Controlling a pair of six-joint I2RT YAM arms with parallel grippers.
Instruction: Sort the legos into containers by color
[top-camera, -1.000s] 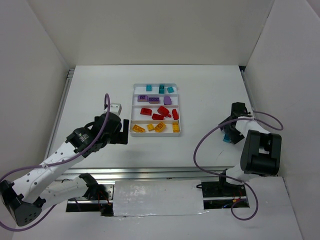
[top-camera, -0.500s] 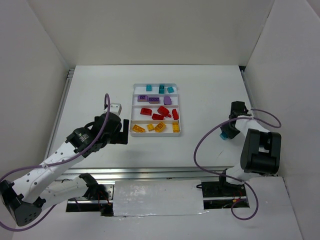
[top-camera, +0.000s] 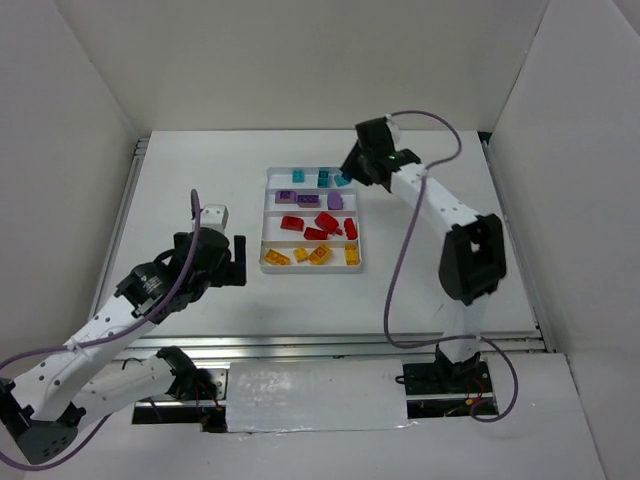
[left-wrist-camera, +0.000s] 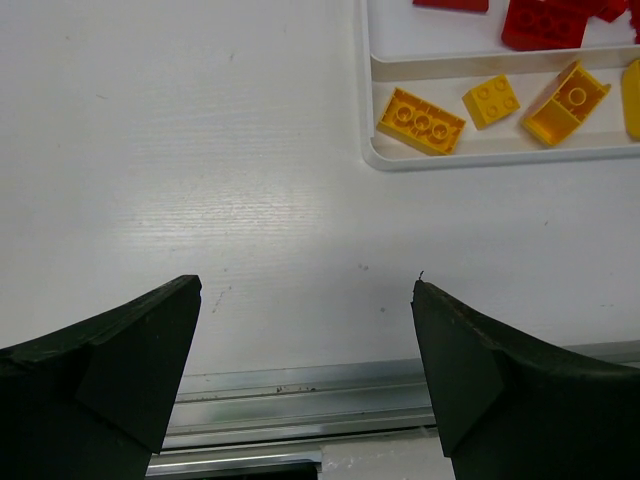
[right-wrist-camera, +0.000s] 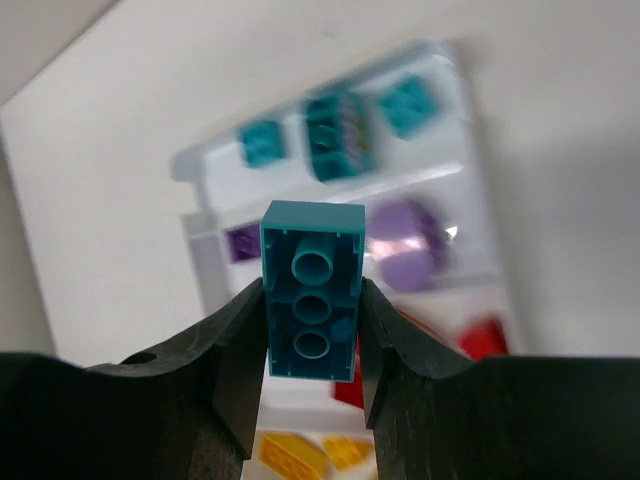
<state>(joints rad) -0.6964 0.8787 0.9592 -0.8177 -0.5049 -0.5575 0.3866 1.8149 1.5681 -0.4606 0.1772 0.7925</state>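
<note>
The white tray (top-camera: 265, 222) has four long compartments holding legos: teal (top-camera: 324, 178) at the far end, then purple (top-camera: 308, 199), red (top-camera: 326, 221) and yellow (top-camera: 320, 254) nearest. My right gripper (top-camera: 356, 166) hovers over the tray's far right corner. It is shut on a teal lego (right-wrist-camera: 312, 290), held with its hollow underside toward the camera. Below it the teal compartment (right-wrist-camera: 335, 135) shows blurred. My left gripper (left-wrist-camera: 305, 290) is open and empty, high over bare table just left of the tray's near corner (left-wrist-camera: 400, 160), close to the yellow legos (left-wrist-camera: 421, 120).
White walls enclose the table on three sides. An aluminium rail (left-wrist-camera: 300, 405) runs along the near edge, under the left gripper. The right arm's purple cable (top-camera: 400, 260) loops across the table to the right of the tray.
The right gripper closed on the teal lego at the table's right side and carried it up and left to above the tray's far right corner. The left arm drew back slightly leftward.
</note>
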